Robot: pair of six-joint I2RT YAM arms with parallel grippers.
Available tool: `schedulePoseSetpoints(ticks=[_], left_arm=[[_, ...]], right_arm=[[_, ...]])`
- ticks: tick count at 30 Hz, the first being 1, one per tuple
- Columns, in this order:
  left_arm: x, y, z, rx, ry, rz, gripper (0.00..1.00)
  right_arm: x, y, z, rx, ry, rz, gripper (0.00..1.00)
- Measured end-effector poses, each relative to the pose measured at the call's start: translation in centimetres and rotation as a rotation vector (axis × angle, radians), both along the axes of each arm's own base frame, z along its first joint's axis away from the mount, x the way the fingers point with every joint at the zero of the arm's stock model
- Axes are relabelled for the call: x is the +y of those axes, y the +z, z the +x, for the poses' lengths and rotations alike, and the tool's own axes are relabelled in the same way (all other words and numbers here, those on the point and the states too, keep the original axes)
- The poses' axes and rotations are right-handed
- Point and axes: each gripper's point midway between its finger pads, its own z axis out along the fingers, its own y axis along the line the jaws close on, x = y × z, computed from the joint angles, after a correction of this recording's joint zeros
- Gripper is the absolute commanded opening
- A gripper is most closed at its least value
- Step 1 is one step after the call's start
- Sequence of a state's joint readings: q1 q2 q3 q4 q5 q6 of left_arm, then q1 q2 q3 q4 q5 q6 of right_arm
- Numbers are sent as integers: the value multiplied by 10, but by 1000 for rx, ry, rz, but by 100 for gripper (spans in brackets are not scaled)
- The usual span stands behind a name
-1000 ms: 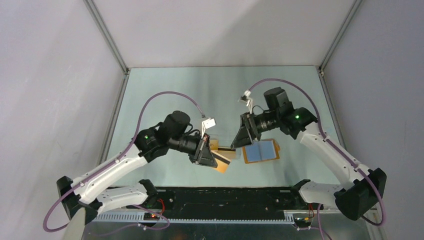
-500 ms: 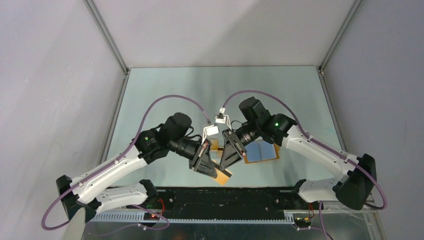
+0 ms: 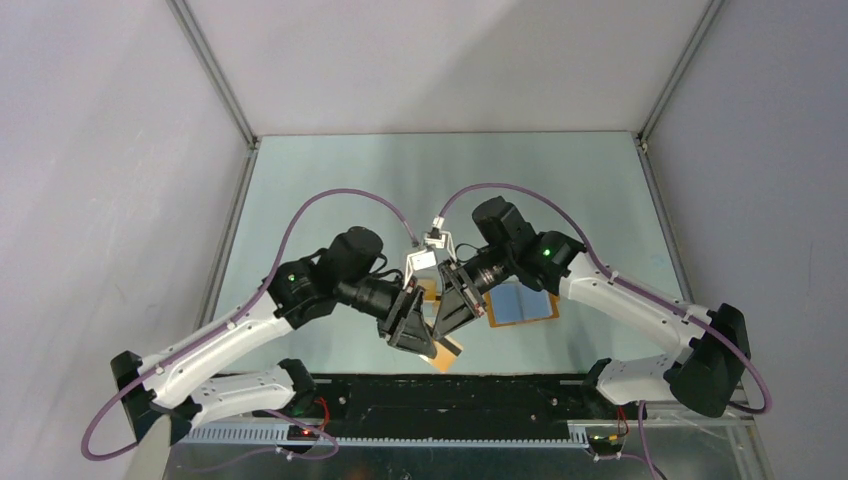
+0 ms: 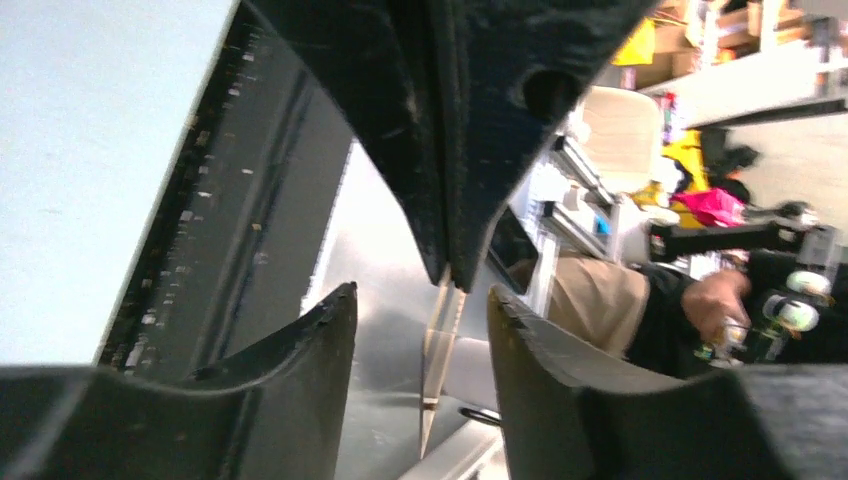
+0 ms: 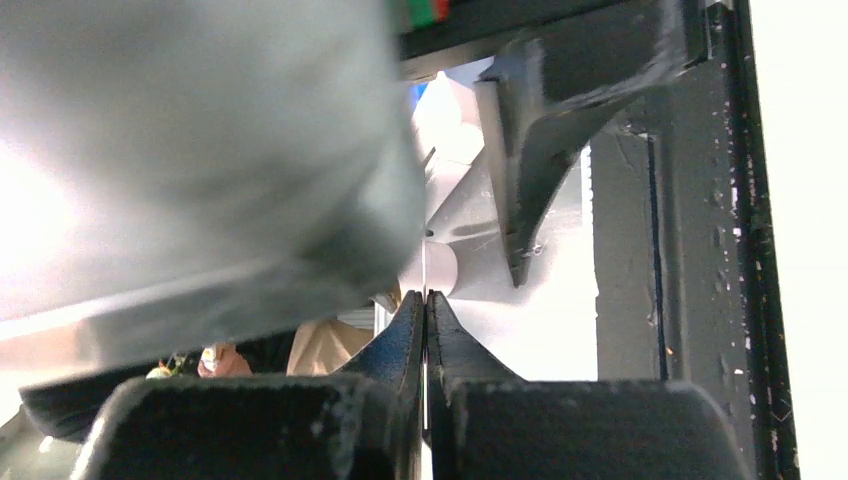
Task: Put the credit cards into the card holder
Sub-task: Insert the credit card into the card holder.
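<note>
Top external view showed the credit card [image 3: 447, 349] at lower centre, pinched by the clenched right gripper [image 3: 455, 310] and loose between the released left gripper [image 3: 410, 325], with the open card holder [image 3: 525, 303] lying just right, under the right arm.

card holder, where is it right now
Top view: the card holder lies open on the table, right of centre, partly covered by the right gripper, which pinches a card.
</note>
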State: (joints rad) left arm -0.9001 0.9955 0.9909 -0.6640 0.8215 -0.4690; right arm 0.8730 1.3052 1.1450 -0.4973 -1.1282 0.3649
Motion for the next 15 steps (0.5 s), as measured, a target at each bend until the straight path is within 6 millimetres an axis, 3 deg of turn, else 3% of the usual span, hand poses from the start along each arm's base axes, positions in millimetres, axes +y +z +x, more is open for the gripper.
schedulePoseSetpoints(ticks=[4, 7, 12, 15], left_arm=[[0, -11, 19, -63, 112, 57, 81], [4, -15, 47, -138, 283, 104, 83], [17, -12, 90, -219, 566, 143, 83], [17, -22, 107, -207, 665, 179, 78]], right_arm=[[1, -5, 14, -24, -63, -19, 0], [-9, -14, 35, -29, -162, -50, 0], [-60, -38, 101, -18, -504, -120, 0], [-98, -47, 134, -27, -719, -147, 0]])
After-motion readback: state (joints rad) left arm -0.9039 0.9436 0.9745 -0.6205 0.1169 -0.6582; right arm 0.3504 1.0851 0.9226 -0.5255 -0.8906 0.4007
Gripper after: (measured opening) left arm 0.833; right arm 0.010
